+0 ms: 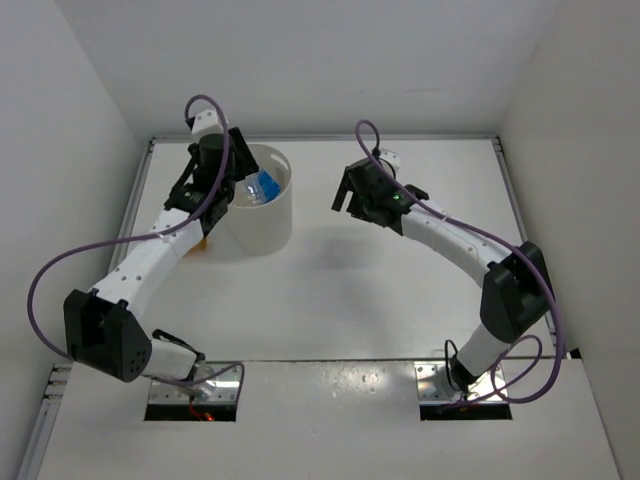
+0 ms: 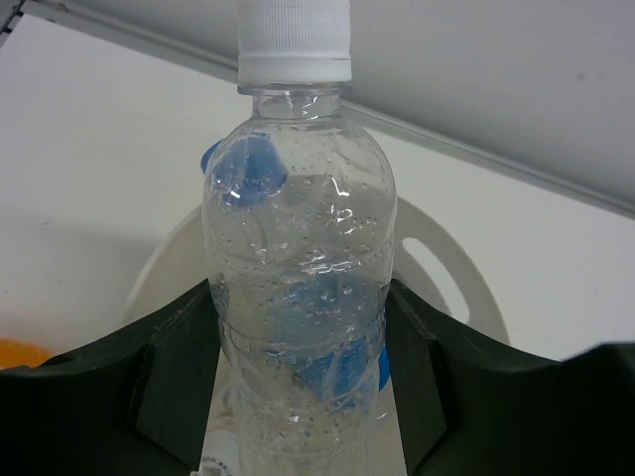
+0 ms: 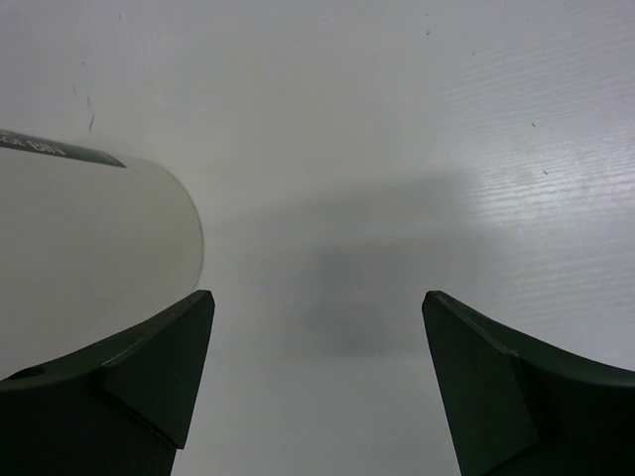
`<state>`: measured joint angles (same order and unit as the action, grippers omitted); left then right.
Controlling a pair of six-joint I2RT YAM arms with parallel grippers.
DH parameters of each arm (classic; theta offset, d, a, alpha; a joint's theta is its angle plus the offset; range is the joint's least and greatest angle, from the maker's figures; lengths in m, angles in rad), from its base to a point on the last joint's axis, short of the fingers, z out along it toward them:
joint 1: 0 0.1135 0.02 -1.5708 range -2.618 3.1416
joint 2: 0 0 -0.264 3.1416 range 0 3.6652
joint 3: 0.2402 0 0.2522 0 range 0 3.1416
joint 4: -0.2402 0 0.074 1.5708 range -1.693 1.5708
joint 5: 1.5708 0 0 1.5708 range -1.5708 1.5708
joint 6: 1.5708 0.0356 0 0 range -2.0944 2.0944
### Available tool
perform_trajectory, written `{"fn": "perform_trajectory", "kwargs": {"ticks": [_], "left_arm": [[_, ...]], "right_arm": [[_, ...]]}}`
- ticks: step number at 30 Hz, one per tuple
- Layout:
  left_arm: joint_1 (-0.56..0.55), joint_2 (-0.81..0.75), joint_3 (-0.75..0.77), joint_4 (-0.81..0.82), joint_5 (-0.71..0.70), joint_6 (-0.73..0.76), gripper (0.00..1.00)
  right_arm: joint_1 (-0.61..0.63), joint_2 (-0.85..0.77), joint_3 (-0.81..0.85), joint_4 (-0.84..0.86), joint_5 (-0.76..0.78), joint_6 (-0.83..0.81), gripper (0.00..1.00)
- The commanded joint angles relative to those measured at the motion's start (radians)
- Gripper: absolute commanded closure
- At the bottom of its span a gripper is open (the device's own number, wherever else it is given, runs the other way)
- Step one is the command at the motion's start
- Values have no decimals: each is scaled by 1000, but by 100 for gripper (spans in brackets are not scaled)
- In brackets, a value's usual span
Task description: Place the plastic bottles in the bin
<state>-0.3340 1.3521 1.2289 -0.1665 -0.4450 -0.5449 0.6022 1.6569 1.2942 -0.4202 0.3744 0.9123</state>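
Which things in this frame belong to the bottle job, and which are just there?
Job: clear white-capped bottle, gripped by the left hand above the bin; blue-labelled bottle inside the bin; orange bottle, mostly hidden, beside the bin.
Just there: right hand, open and empty; table; white walls.

Left gripper [image 2: 298,337] clamped, right gripper [image 3: 317,307] spread wide.

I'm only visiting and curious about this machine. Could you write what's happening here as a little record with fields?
Left jaws: shut on a white-capped clear bottle, held above the bin
Right jaws: open, holding nothing, over the table
Inside bin: blue-labelled bottle
Beside bin: orange item, mostly hidden under the left arm
Bottles binned: one visible
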Motion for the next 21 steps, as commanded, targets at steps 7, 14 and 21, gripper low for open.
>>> {"fn": "perform_trajectory", "kwargs": {"ticks": [7, 14, 21], "left_arm": [[-28, 38, -49, -17, -104, -21, 0], [-28, 15, 127, 5, -225, 82, 0], [32, 80, 415, 42, -377, 91, 0]], "right_arm": [[-25, -2, 4, 20, -8, 19, 13], [-35, -11, -42, 43, -29, 28, 13], [-44, 12, -22, 24, -48, 28, 13]]}}
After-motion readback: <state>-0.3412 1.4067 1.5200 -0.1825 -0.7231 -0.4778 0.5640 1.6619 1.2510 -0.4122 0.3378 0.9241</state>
